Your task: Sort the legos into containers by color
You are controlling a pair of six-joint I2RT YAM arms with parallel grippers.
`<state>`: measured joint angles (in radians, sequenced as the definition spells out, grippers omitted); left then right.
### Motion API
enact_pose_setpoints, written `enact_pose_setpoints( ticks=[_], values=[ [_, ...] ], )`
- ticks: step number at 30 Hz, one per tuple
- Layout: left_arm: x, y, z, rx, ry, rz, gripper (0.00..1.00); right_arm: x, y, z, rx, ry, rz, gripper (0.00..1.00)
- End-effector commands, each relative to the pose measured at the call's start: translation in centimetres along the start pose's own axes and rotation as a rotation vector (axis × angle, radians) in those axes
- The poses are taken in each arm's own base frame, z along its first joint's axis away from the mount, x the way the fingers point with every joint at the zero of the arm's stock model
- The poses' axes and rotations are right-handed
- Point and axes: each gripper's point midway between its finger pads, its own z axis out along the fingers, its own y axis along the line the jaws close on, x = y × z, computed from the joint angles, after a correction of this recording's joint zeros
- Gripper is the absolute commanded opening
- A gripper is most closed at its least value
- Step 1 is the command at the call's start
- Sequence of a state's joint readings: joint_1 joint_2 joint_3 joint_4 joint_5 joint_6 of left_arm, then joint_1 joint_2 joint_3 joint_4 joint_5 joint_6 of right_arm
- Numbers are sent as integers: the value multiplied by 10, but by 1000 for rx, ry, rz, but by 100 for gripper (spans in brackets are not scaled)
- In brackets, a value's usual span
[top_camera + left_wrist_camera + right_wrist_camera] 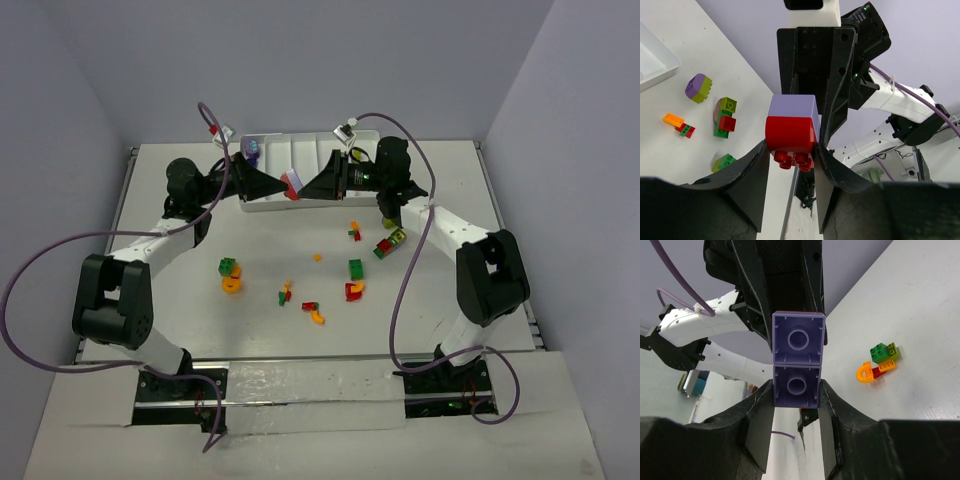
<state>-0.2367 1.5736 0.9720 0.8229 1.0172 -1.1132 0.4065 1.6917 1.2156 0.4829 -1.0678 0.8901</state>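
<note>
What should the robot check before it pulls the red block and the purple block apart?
1. Is the right gripper shut on the purple plastic brick? Ok.
2. Is the left gripper pressing both sides of the red plastic brick? Ok, by the look of it.
3. Are the two bricks joined, one in each gripper? Ok.
4. Are the bricks held over the white plastic tray? Ok in the top view.
5. Which tray compartment lies below them? Cannot tell.
</note>
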Motion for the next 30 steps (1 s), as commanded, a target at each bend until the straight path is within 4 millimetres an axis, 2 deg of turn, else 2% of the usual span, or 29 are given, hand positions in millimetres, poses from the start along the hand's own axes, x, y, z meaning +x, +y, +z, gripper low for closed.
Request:
enact_pose_setpoints(
  ticks=[1,4,7,12,14,16,18,20,21,24,25,27,28,30],
  values=[
    [0,-14,6,60,13,61,24,-10,9,5,-13,-25,-61,0],
    [4,-8,4,39,26,60,3,-12,7,5,-7,-34,-69,0],
    [10,5,-4,-9,41,58,1,-17,7,3,-4,-44,-76,0],
    [18,29,-31,-105,58,67,0,-32,3,-5,7,-77,-84,0],
    [16,45,-51,-174,52,75,0,-40,-5,-6,27,-98,-80,0],
    [7,51,-68,-213,21,85,0,-48,-17,-5,71,-113,-103,0],
    [3,53,-80,-237,1,93,0,-49,-40,-1,140,-115,-71,0],
    [-11,60,-102,-279,-50,99,0,-59,-54,9,183,-124,-105,0],
    [-14,60,-107,-291,-60,103,0,-60,-66,13,223,-120,-91,0],
    [-23,63,-124,-331,-96,132,0,-63,-112,42,353,-103,-99,0],
    [-23,62,-125,-332,-96,143,0,-59,-116,42,369,-88,-79,0],
    [-29,62,-135,-352,-122,159,0,-59,-147,69,445,-65,-108,0],
    [-30,62,-138,-358,-128,163,0,-66,-148,76,457,-68,-129,0],
    [-32,64,-145,-376,-142,171,0,-59,-173,91,506,-50,-118,0]
  ],
)
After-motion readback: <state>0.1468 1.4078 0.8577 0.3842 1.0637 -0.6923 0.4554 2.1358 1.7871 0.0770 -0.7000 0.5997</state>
